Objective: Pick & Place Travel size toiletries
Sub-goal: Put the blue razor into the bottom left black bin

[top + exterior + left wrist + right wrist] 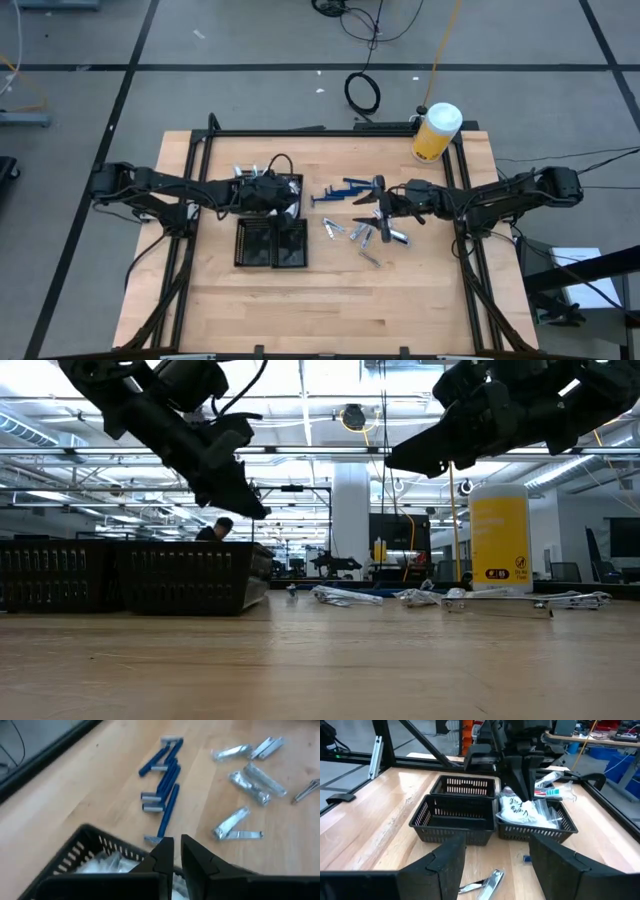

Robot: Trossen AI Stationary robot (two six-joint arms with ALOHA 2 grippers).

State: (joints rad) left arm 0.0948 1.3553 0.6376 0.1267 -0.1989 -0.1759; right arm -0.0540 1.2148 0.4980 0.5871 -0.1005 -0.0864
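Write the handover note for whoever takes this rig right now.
Left claw: fingers nearly shut, holding nothing visible, hanging over the tray compartment that holds white packets.
Right claw: open, empty, above the loose items right of the tray.
Done: packets and some sticks are in the tray; at least one compartment looks empty.
Left: blue razors, nail clippers and silvery packets lie on the table.
The yellow jar stands at the far right corner, untouched.
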